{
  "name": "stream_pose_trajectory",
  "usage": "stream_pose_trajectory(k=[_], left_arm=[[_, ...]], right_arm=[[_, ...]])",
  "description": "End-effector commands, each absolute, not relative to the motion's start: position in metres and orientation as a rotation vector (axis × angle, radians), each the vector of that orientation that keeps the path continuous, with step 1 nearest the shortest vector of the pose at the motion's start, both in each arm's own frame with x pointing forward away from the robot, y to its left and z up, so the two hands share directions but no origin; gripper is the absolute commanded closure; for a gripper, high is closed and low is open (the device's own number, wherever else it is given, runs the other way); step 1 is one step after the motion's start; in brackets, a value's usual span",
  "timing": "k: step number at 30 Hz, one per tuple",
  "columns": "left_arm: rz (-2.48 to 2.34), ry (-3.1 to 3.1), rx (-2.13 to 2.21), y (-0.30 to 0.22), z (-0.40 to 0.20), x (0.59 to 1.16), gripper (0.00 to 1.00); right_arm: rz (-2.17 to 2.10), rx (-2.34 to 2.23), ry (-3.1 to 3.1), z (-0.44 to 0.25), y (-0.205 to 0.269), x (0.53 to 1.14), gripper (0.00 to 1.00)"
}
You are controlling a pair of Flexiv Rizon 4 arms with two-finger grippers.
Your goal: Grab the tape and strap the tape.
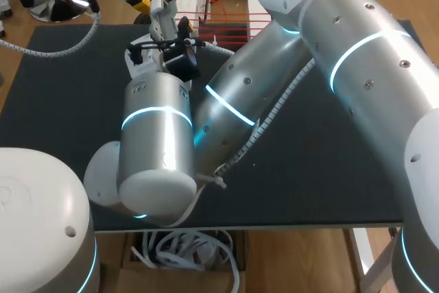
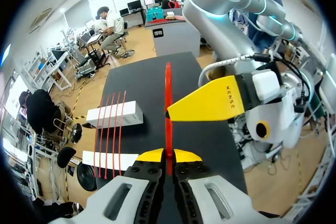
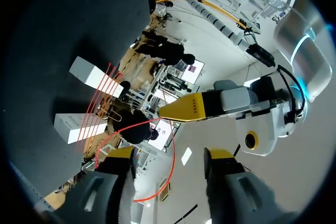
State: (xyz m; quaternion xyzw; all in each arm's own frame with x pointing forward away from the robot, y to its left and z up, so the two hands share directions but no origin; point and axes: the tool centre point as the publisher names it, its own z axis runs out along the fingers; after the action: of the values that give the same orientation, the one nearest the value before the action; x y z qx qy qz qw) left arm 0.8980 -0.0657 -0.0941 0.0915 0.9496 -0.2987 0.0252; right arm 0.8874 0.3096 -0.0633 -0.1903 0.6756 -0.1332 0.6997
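A red tape (image 2: 168, 93) runs taut and straight ahead from my left gripper (image 2: 168, 155), which is shut on its near end. Beside it, several red tape strands (image 2: 111, 129) span two white blocks (image 2: 114, 115). My right gripper (image 2: 210, 100) shows side-on, its yellow tip touching the taut tape. In the right wrist view my right gripper (image 3: 172, 156) is open, and a loose red tape loop (image 3: 167, 179) curls between its fingers. The left gripper (image 3: 191, 107) hovers just ahead of it. The head view shows the strands (image 1: 219, 18) at the table's far edge behind the right arm.
The dark table (image 1: 329, 169) carries the two white blocks (image 3: 94, 76) near its far edge. The right arm folds over the table's middle, the left arm lying mostly out of the head view. A cable bundle (image 1: 185, 248) hangs below the front edge.
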Motion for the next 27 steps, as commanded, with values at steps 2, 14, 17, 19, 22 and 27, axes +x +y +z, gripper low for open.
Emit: stream_pose_trajectory(k=[2, 14, 17, 19, 22, 27], left_arm=[[-0.92, 2.94, 0.283, -0.065, -0.093, 0.898, 1.0], [-0.92, 2.94, 0.283, -0.065, -0.093, 0.898, 1.0], [-0.92, 2.94, 0.283, -0.065, -0.093, 0.898, 1.0], [-0.92, 2.94, 0.283, -0.065, -0.093, 0.898, 1.0], [-0.92, 2.94, 0.283, -0.065, -0.093, 0.898, 1.0], [-0.92, 2.94, 0.283, -0.065, -0.093, 0.898, 1.0]], right_arm=[[-0.286, -0.428, 1.511, -0.057, 0.308, 0.876, 0.7], [-0.288, -0.39, 1.494, -0.044, 0.289, 0.855, 0.73], [-0.292, -0.376, 1.489, -0.039, 0.281, 0.852, 0.62], [-0.295, -0.365, 1.483, -0.035, 0.273, 0.85, 0.34], [-0.303, -0.349, 1.482, -0.029, 0.26, 0.849, 0.0], [-0.314, -0.331, 1.484, -0.022, 0.238, 0.85, 0.0]])
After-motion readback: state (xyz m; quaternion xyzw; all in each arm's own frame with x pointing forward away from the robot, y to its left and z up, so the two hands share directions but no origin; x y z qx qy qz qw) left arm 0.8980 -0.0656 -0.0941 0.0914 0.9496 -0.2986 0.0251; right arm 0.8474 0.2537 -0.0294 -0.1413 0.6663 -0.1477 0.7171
